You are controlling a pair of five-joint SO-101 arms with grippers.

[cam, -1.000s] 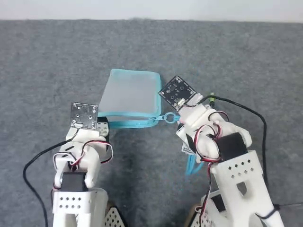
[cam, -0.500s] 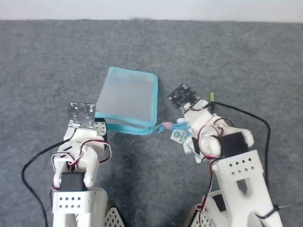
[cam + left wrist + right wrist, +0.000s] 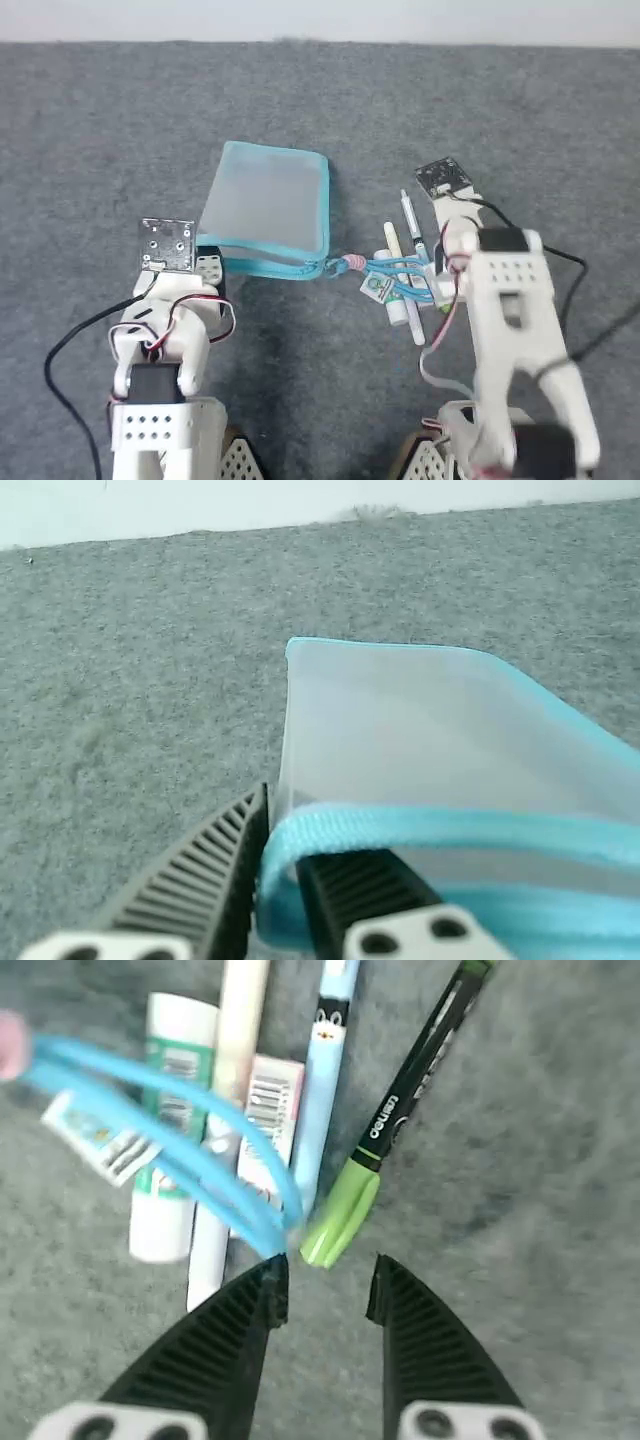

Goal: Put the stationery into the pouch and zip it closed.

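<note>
Grey carpet under pouch; white wall.

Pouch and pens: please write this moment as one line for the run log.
left pincer: shut on pouch edge | right pincer: open above pens | pens: on table, beside pouch

The pouch is frosted milky white with turquoise trim and a turquoise zip. Its pull carries a pink bead, a bright blue cord and a white tag printed in green. The glue stick is white with a green label. The cream pen is plain, and the blue pen is pale with a black band. The marker is black with a lime cap. The bench is mottled grey. The left arm and right arm are white. The left gripper and right gripper are black and ribbed.
</note>
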